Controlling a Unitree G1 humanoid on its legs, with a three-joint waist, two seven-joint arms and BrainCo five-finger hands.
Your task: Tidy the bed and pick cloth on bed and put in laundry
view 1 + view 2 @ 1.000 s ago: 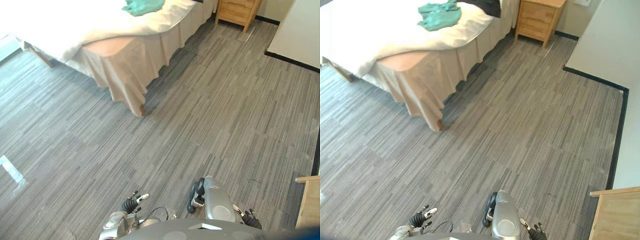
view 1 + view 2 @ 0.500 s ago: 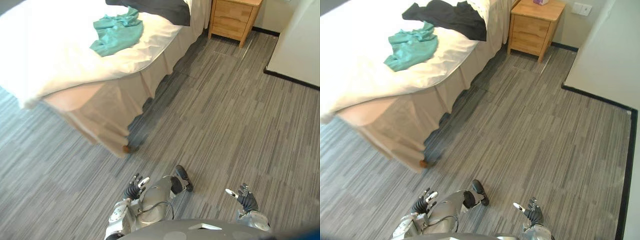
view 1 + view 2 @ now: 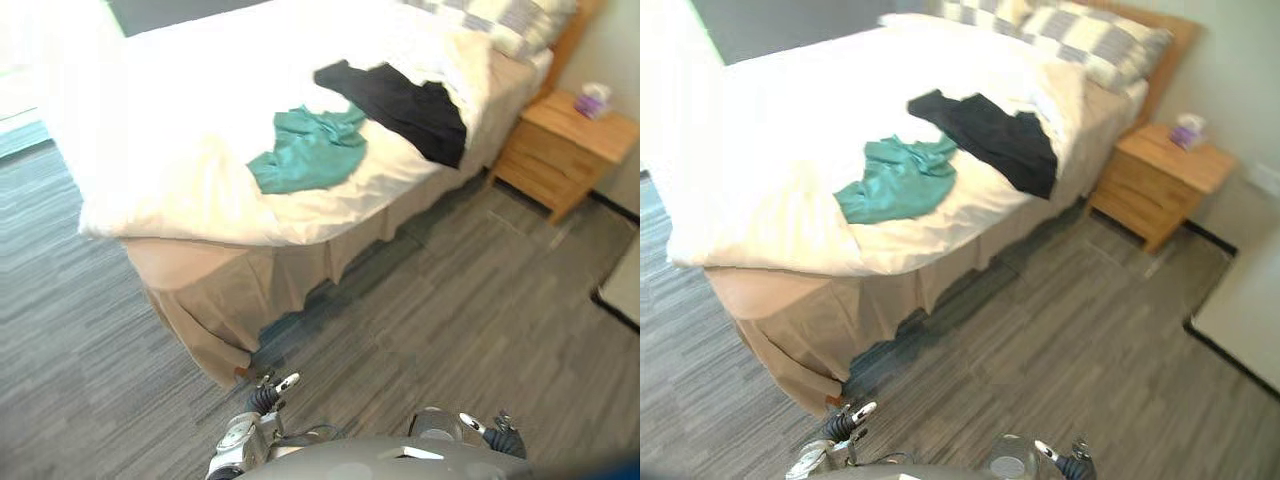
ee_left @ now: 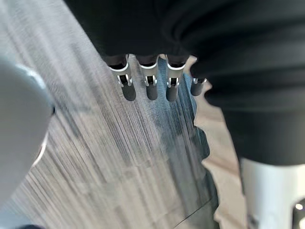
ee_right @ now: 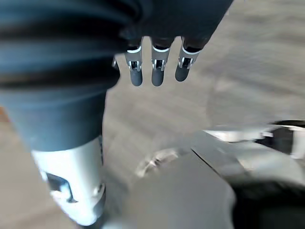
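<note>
Approach step, I'd say; nothing picked yet. Teal cloth (image 3: pixel 308 150) at 12 and black cloth (image 3: pixel 400 100) at 1, both on bed (image 3: pixel 170 130). Left hand (image 3: pixel 263 399) and right hand (image 3: pixel 500 440) hang at 6, fingers relaxed, empty. Next: close on bed edge, reach for teal.

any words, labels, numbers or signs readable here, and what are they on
No readable text anywhere.
On the small purple box on the wooden nightstand, any print is too blurred to read.
The teal cloth and black cloth on the white bed show no print.
</note>
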